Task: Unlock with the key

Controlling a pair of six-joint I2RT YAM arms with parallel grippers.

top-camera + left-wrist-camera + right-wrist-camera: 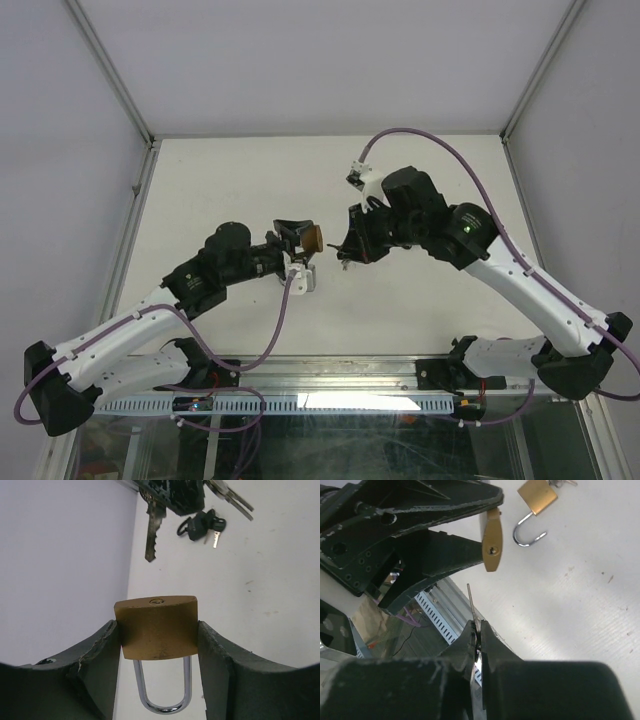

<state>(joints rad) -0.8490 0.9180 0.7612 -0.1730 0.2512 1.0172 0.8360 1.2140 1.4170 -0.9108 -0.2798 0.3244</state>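
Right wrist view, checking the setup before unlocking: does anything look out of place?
Yes. A second brass padlock lies on the table near the top edge with its shackle swung open, while the other padlock sits clamped in the left claw. Nothing looks spilled or broken.

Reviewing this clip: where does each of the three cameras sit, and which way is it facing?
Top external: above and behind the bases, looking down on the table; both arms show, left gripper and right gripper nearly meeting.
Left wrist: on the left arm, looking along the left fingers clamped on the brass padlock, toward the key ahead.
Right wrist: on the right arm, looking past the right fingers pinching the key, toward that padlock; an open padlock lies beyond.
Shared: both wrist views show the held padlock and key.
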